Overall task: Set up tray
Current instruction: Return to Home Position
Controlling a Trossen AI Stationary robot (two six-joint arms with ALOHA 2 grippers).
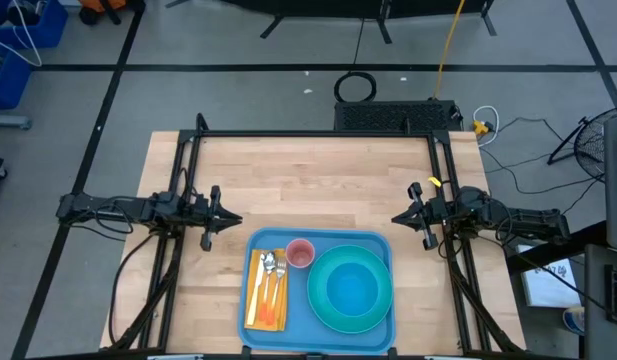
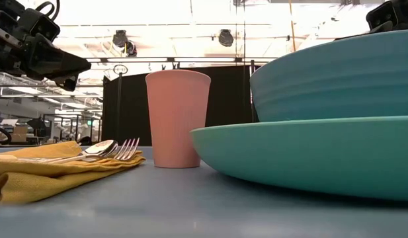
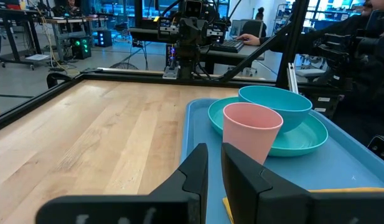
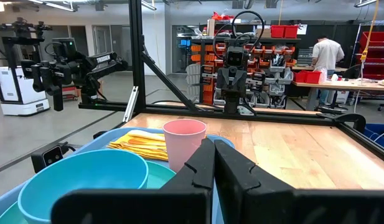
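Note:
The blue tray [image 1: 246, 300] lies at the table's near edge, in the middle. On its left part a yellow napkin [image 1: 258, 305] carries a spoon and a fork [image 1: 271, 268]. A pink cup [image 1: 300, 253] stands upright beside them. A teal plate [image 1: 323, 300] on the right holds a blue bowl [image 1: 351, 288]. My left gripper [image 1: 236, 219] hovers slightly open off the tray's far left corner. My right gripper [image 1: 396, 217] hovers shut off its far right corner. The left wrist view shows the cup [image 3: 251, 127] and the bowl [image 3: 276, 102]. The right wrist view shows the cup [image 4: 184, 140] and the bowl [image 4: 86, 177].
Bare wood [image 1: 318, 180] fills the table's far half. Black frame rails [image 1: 318, 133] run along the far edge and both sides. Beyond the table stand workbenches and people [image 4: 325, 53].

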